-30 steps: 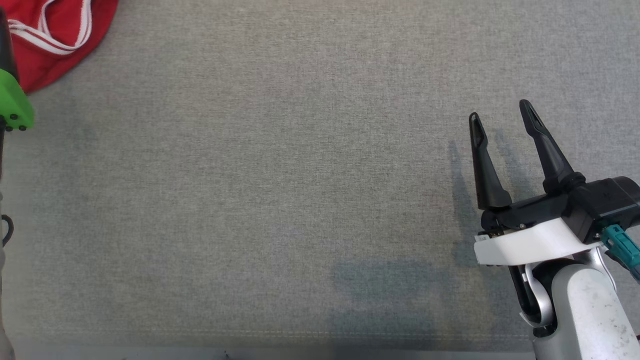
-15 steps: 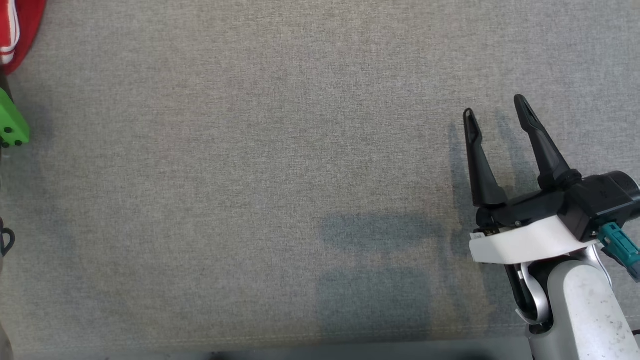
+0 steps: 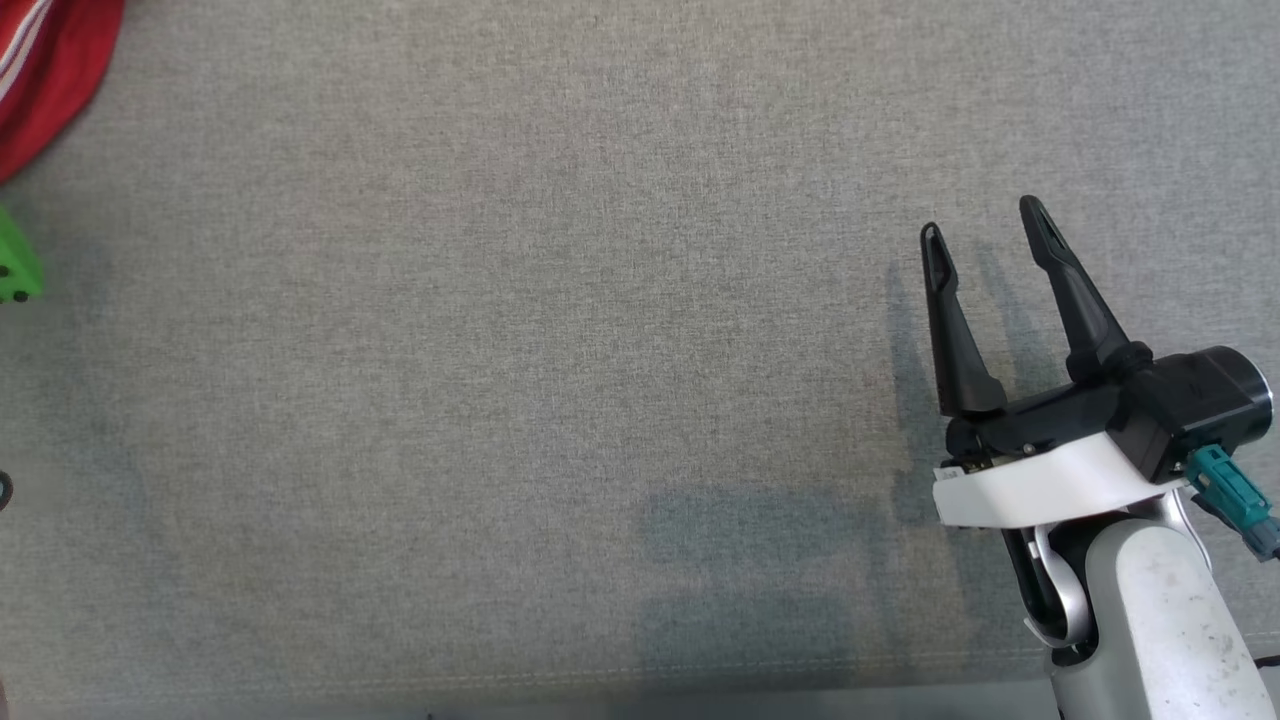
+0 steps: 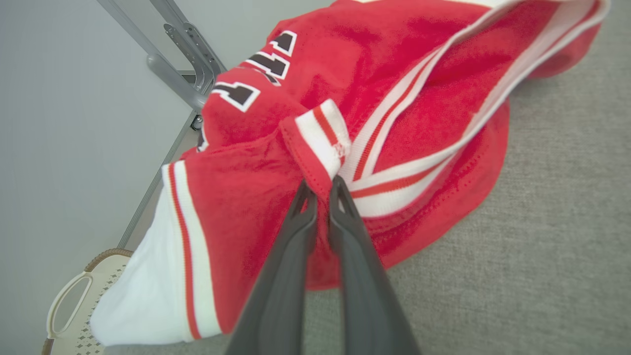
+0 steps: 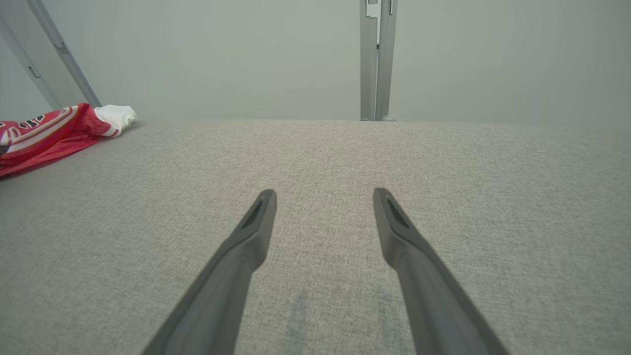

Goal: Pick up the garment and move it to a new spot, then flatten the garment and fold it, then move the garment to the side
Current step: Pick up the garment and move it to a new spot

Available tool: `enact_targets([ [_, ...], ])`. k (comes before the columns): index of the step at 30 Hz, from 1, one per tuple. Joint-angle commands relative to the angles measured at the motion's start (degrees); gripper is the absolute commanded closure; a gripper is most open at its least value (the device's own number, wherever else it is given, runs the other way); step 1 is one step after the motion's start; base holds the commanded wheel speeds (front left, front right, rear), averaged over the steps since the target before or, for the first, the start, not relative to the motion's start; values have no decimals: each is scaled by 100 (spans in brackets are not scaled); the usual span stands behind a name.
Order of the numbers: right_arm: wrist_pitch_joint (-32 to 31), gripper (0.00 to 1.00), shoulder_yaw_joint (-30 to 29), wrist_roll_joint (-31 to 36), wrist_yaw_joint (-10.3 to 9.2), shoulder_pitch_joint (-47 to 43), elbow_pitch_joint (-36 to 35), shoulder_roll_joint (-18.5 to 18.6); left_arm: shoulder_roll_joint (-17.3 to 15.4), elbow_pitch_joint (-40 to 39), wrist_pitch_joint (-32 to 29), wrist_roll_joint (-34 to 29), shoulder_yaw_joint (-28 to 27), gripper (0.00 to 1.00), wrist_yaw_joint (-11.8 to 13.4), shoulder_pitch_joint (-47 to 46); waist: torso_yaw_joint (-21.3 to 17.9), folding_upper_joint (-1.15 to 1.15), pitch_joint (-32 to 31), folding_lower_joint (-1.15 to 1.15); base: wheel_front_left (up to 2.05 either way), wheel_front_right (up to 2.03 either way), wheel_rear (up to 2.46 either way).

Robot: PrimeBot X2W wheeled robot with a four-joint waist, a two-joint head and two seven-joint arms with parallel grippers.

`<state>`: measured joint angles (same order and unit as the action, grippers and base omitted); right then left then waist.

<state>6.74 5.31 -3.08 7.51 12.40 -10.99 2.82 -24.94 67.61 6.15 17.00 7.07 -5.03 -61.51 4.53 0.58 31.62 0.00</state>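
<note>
Left gripper (image 4: 321,186): fingers pressed nearly together, pinching a raised fold of the red jersey (image 4: 409,64) beside its white-and-red striped trim. The red jersey lies bunched at the far left corner of the grey fabric surface (image 3: 560,330). Right gripper (image 3: 981,222): fingers spread wide above bare fabric, well apart from the jersey.

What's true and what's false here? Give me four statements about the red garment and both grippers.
1. The left gripper is shut on a fold of the red garment. True.
2. The right gripper grips the garment as well. False: it is open over the bare grey surface.
3. The garment is plain red. False: it has white stripes and dark lettering.
4. A pale basket shows near the garment's white part in the left wrist view. True.
</note>
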Motion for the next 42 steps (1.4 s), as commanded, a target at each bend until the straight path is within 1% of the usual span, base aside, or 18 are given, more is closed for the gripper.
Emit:
enact_targets([
  [1,55,0,5,-46,-4,42,61,15,-80,-26,135,-56,27,100,9,-73,23,-58,-249,0,0,0,0],
  [5,138,0,-6,-147,-4,-29,242,15,-159,-169,515,-173,158,100,-3,-138,26,-58,-640,0,0,0,0],
  [7,193,0,-8,-211,-4,-71,340,15,-177,-234,601,-207,234,100,-38,-169,16,-58,-858,0,0,0,0],
  [11,281,0,18,-339,-4,-168,531,15,-194,-374,677,-309,423,100,-105,-252,-33,-58,-1300,0,0,0,0],
  [16,382,0,11,-513,-4,-311,748,14,-69,-594,712,-387,674,100,-191,-339,-109,-58,-1807,0,0,0,0],
  [17,382,0,11,-513,-4,-311,748,14,-69,-594,712,-387,674,100,-191,-339,-109,-58,-1807,0,0,0,0],
  [23,498,0,7,-665,-4,-458,948,14,179,-986,664,-440,1056,100,-238,-466,-268,-58,-2253,0,0,0,0],
  [27,560,0,41,-791,-4,-540,1057,15,377,-1400,638,-474,1444,100,-246,-574,-445,-58,-2474,0,0,0,0],
  [36,693,0,60,-964,-4,-642,1226,13,901,-2805,377,20,2558,100,-245,-800,-929,-58,-2684,0,0,0,0],
  [39,714,0,72,-1008,-4,-658,1278,15,1106,-3275,350,222,2752,100,-245,-887,-1088,-58,-2686,0,0,0,0],
  [42,754,0,70,-1037,-4,-646,1301,14,1308,-3565,273,443,2799,100,-245,-850,-1206,-58,-2635,0,0,0,0],
])
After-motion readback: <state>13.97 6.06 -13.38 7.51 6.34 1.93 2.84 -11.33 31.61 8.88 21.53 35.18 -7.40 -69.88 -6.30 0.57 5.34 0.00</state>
